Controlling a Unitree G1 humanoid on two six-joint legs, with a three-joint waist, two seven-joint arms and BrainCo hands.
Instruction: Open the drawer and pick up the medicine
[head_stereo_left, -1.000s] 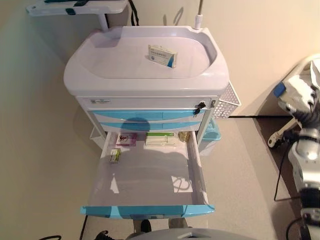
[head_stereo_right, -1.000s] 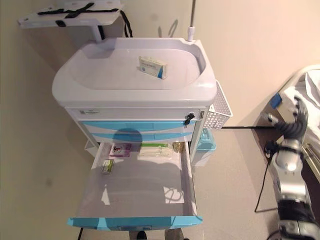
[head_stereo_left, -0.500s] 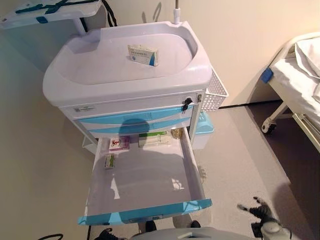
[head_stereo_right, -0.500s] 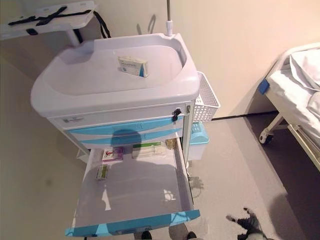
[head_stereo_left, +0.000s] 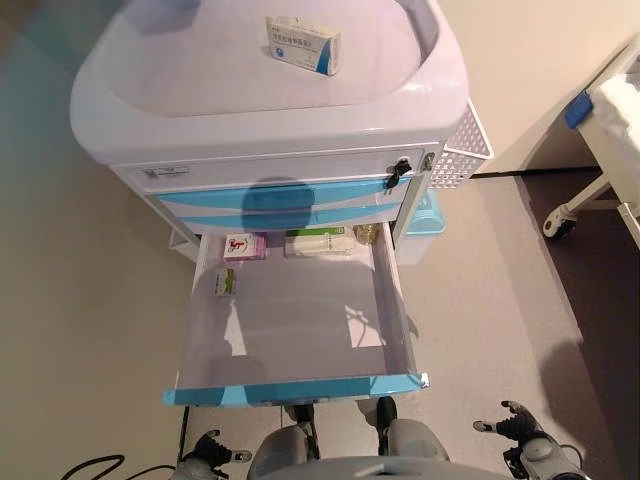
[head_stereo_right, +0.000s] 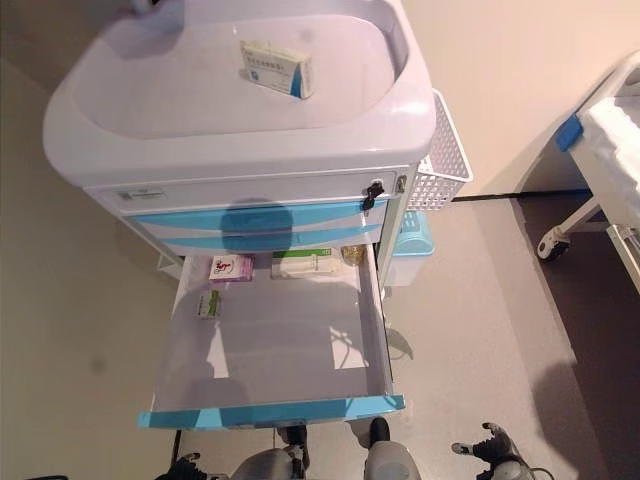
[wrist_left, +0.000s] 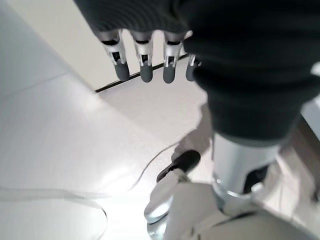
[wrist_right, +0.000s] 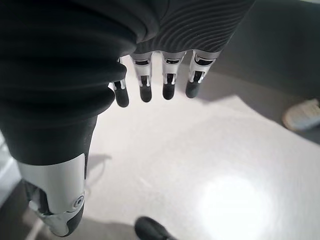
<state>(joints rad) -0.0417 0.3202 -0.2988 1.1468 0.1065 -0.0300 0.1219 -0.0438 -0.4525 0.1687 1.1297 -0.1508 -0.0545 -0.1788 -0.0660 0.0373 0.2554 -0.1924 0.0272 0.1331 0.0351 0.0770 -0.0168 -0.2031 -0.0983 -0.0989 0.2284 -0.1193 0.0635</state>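
The cart's bottom drawer stands pulled open, with a blue front edge. At its back lie a pink box, a white-and-green box and a small round container. A small green box lies near its left wall. A white-and-blue medicine box lies on the cart's white top. My right hand hangs low to the drawer's lower right, with fingers straight and empty. My left hand hangs low below the drawer's left corner, with fingers straight and empty.
Two closed blue drawers and a key lock sit above the open drawer. A white wire basket and a blue bin hang on the cart's right side. A bed on casters stands at the right.
My right hand has dropped from shoulder height at the right to low beside the drawer. The camera has tilted down towards the cart. The drawer's contents and the box on top have not moved.
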